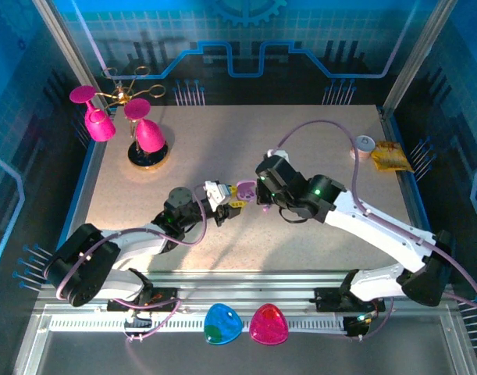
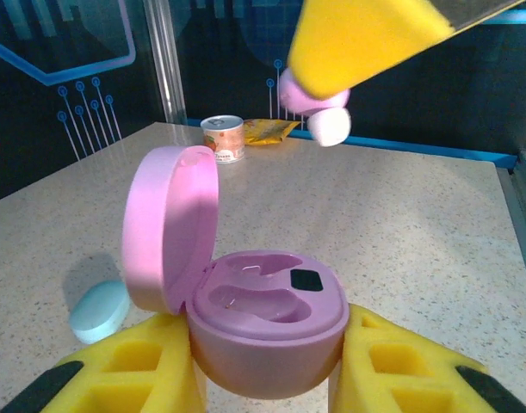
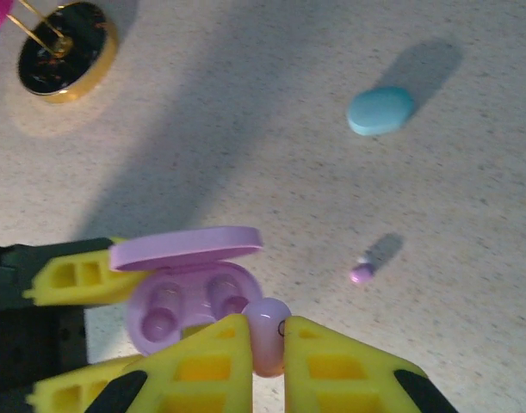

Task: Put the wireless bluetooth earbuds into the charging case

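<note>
On the near rail sit a blue pebble-shaped shell (image 1: 222, 324) and a pink shell (image 1: 268, 324). Farther in, at the middle of the table, the left gripper (image 2: 267, 366) has its yellow fingers (image 2: 151, 361) clamped on the base of the purple charging case (image 2: 271, 340), held upright with its lid swung open and both wells showing. Just above it, not touching, the right gripper (image 3: 267, 325) pinches a purple earbud (image 2: 330, 126) (white tip pointing down). A second purple earbud (image 3: 361, 274) lies loose on the table nearby, and a pale blue case (image 3: 380, 110) rests well apart. At the far right stands a small can (image 2: 223, 138) beside a snack packet (image 1: 390, 156). At the far left is a stand with pink glasses (image 1: 148, 152).
</note>
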